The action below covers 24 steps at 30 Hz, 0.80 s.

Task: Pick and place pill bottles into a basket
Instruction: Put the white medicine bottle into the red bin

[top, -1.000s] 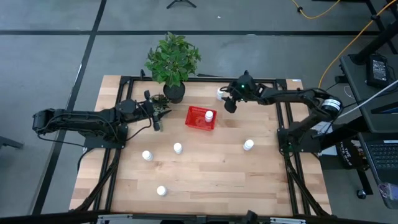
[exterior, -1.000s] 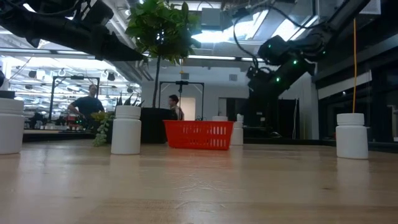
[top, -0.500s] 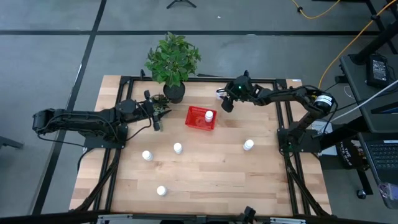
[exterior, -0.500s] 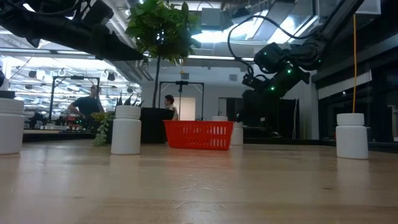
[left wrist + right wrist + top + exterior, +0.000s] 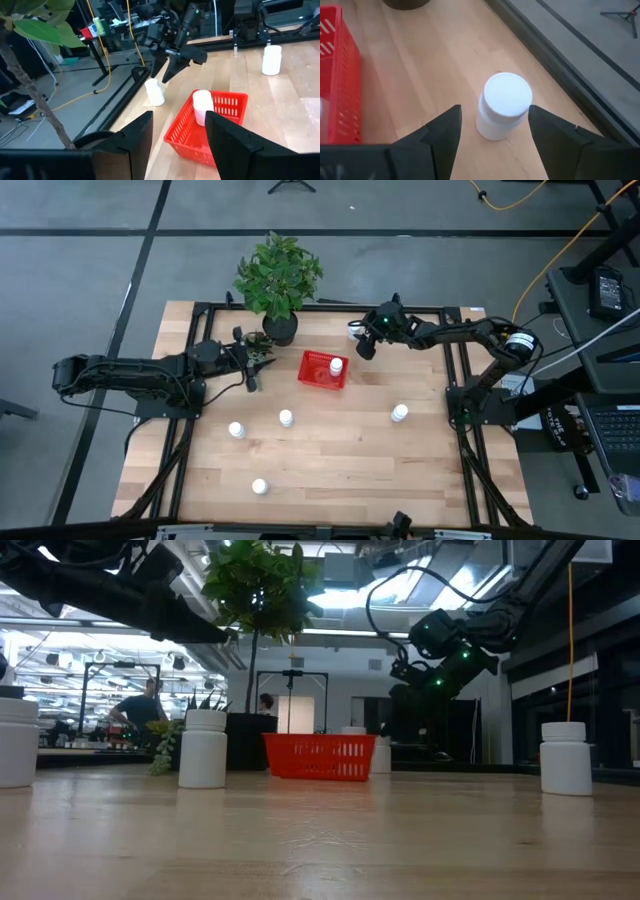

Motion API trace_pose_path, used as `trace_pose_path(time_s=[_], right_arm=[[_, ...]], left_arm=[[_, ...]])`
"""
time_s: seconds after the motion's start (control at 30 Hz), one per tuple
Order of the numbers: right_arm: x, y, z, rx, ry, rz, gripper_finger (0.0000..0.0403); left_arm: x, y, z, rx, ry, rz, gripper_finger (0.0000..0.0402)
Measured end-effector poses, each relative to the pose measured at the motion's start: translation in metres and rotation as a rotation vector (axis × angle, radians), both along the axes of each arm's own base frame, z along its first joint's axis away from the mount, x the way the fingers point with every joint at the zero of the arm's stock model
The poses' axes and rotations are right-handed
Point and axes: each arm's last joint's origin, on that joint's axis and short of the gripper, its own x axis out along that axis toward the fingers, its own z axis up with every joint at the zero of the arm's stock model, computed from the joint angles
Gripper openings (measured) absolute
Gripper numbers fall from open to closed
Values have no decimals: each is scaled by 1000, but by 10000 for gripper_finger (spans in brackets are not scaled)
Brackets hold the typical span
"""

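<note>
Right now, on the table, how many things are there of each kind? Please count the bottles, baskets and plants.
Pill bottles: 6, namely one in the basket, one under the right pincer, and four standing free.
Red basket: 1.
Plants: 2.
Total: 9.

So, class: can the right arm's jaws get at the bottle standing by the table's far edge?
Probably yes. The right gripper hovers above that pill bottle, jaws open wider than the cap, and nothing stands between them; the basket sits off to the side.
</note>
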Motion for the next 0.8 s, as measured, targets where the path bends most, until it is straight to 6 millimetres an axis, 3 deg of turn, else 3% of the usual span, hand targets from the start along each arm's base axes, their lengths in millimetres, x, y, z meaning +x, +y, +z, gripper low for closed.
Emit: trace_pose_path(time_s=[0.27, 0.43, 0.8], right_arm=[[12, -10, 15, 13, 37, -15, 233], [17, -20, 11, 42, 128, -61, 233], [20, -23, 10, 37, 110, -53, 233]], left_arm=[[0, 0, 2, 21, -9, -3, 173], [0, 0, 2, 21, -12, -3, 175], [0, 0, 2, 18, -12, -1, 174]])
